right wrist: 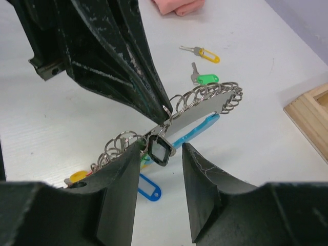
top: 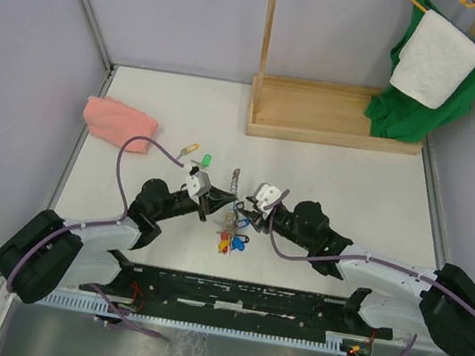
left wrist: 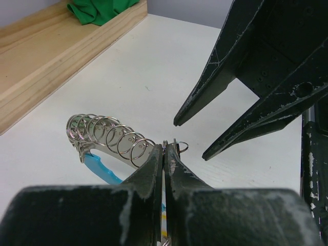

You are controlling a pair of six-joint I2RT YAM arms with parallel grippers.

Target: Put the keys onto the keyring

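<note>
two small silver keys lie loose on the white bench (top: 336, 185): a yellow-headed key (top: 190, 147) and a green-headed key (top: 207, 160). one silvery metal keyring (right wrist: 197, 110) sits between the arms, left jaws pressed together pinching it, right jaws spread either side of its black tag (right wrist: 160, 152)

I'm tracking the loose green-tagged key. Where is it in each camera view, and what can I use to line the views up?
Top external: the green-tagged key lies just left of centre, beside the yellow-tagged key.
Left wrist: not in view.
Right wrist: the green-tagged key is upper right of centre, just beyond the keyring.
Shared landmark: the keyring, whose row of small rings shows in all three views.
</note>
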